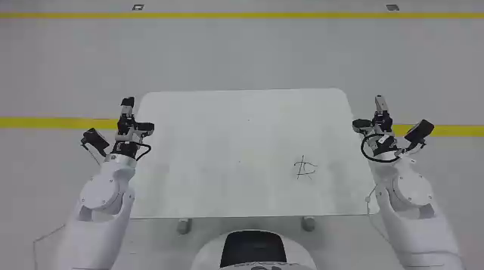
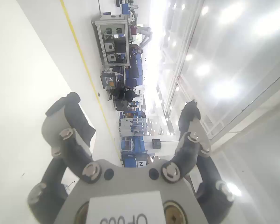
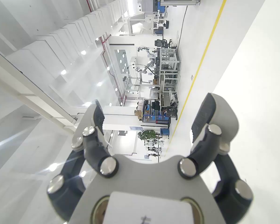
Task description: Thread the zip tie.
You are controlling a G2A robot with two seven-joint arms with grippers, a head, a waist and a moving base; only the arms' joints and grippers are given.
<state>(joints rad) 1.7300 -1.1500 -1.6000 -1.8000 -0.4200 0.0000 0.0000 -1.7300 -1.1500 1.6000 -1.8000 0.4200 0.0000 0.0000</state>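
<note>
Far left of the top view: the left gripper [image 1: 127,108], held just off the left edge of the white table [image 1: 227,119], out over the floor. In the left wrist view, the same left gripper [image 2: 131,101] spread wide, dark fingers [image 2: 70,117] well apart, clamped on nothing and touching nothing.

Beside that arm, and again at the far side of the table: a yellow floor stripe [image 1: 45,122], running across the frame.

Lower right of the tabletop: the zip tie [image 1: 305,168], thin and dark, its strands crossing each other and lying on the surface. Well apart from both grippers, nearer the right one. Threaded through its head or not? Too small to tell.

Far right of the top view: the right gripper [image 1: 380,108], held just off the table's right edge, level with the left one across the frame. In the right wrist view, the right gripper [image 3: 154,101] likewise wide open, ribbed pads [image 3: 203,115] facing each other across a broad gap, gripping nothing, in contact with nothing.
</note>
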